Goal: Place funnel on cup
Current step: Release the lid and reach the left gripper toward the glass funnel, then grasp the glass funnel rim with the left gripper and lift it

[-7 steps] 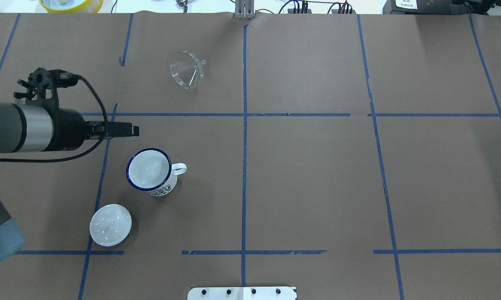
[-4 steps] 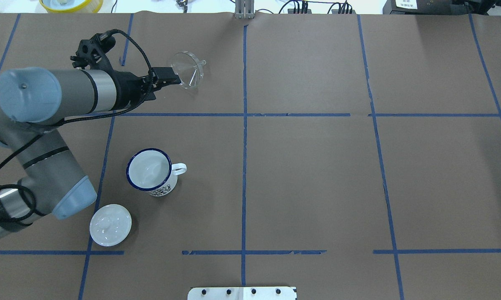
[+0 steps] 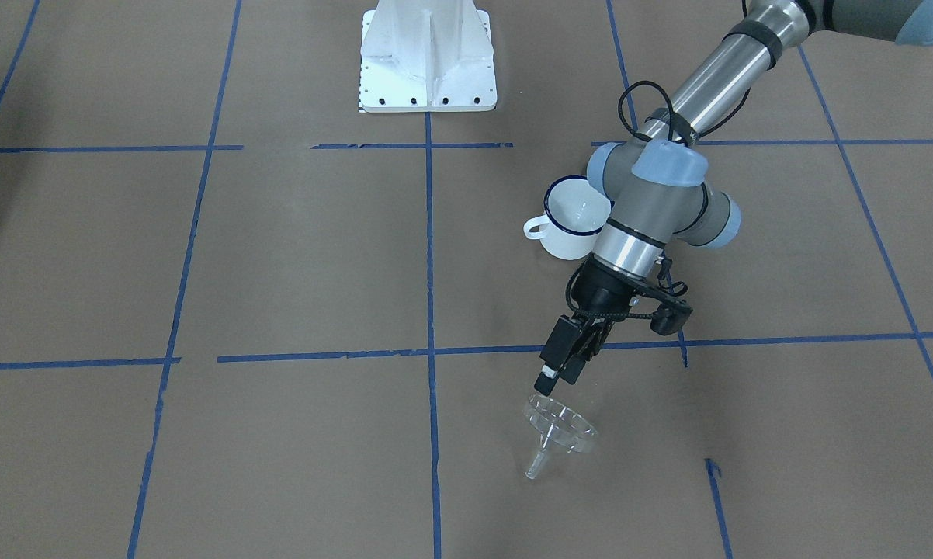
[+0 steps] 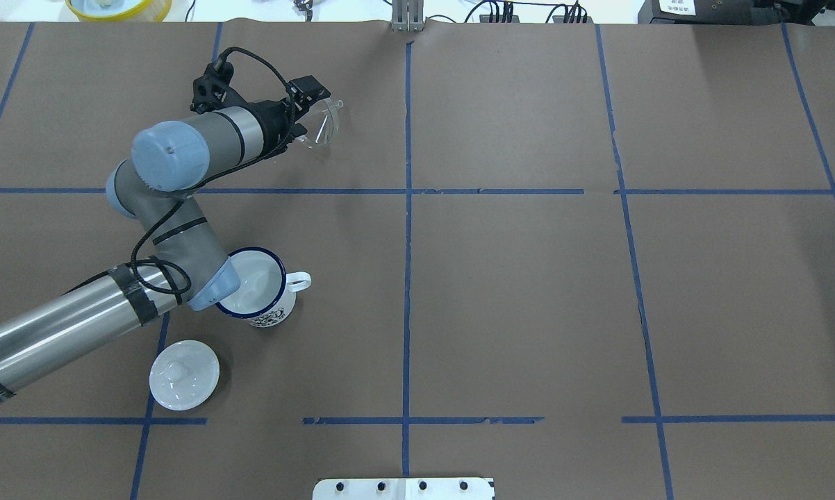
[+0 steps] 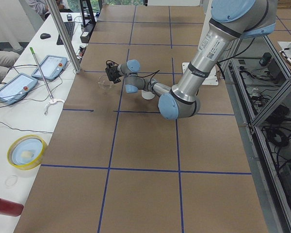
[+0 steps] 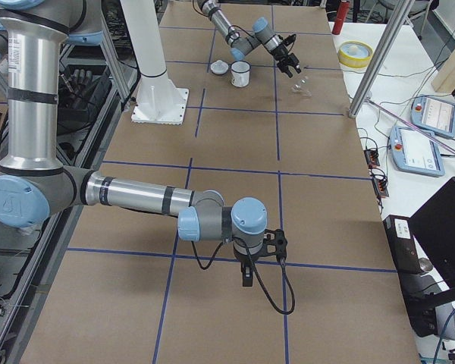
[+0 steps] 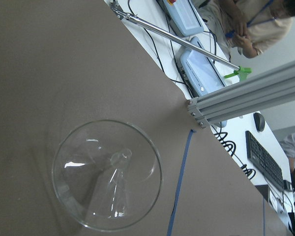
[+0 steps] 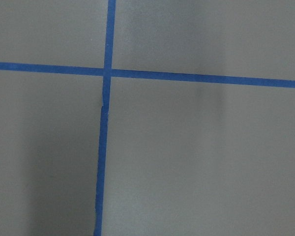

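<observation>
Right, the left gripper [image 3: 546,382] has swung away from the cup [image 3: 574,217] and now hangs just above the funnel [image 3: 561,425], lying tipped at the table's far left. Fingers wide open, empty: no grasp begun yet.

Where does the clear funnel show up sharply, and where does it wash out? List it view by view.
Left wrist view: funnel sharp, white glare spots on its cone. Front-facing view: faint but outlined against the brown paper. Overhead view: partly hidden by the left arm, only glints show. Both side views: tiny, detail lost. Right wrist view: no funnel, just tape lines.
</observation>
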`<state>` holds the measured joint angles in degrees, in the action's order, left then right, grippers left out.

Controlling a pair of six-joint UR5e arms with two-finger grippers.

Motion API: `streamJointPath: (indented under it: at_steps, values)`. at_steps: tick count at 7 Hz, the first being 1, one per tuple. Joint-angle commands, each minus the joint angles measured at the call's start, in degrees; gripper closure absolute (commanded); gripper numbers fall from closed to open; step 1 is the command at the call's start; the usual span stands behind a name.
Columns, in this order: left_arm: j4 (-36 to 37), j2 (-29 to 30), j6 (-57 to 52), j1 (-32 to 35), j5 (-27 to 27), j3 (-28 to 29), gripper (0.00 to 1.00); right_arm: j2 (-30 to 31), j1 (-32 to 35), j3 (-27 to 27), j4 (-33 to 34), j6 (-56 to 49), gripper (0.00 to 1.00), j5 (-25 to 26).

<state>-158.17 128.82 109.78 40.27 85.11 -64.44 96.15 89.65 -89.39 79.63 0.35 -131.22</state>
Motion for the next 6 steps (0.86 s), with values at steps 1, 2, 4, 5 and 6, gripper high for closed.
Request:
streamJointPath:
  at_steps: [1, 2, 4, 5, 6]
  values:
    - [-1.43, 4.84, 0.96, -0.11, -0.91, 8.25, 0.19, 0.0, 0.0, 0.0, 0.0, 0.0, 0.0, 0.0]
    - [-1.44, 5.82, 1.05, -0.02, -0.91, 8.98, 0.45, 0.0, 0.0, 0.0, 0.0, 0.0, 0.0, 0.0]
    - [-1.52, 6.35, 1.05, 0.42, -0.91, 8.98, 0.78, 0.0, 0.0, 0.0, 0.0, 0.0, 0.0, 0.0]
    - [-1.52, 6.44, 0.96, 0.68, -0.91, 8.9, 0.95, 0.0, 0.0, 0.0, 0.0, 0.0, 0.0, 0.0]
    - [-1.52, 6.44, 0.44, 0.68, -0.91, 8.9, 1.0, 0.0, 0.0, 0.0, 0.0, 0.0, 0.0, 0.0]
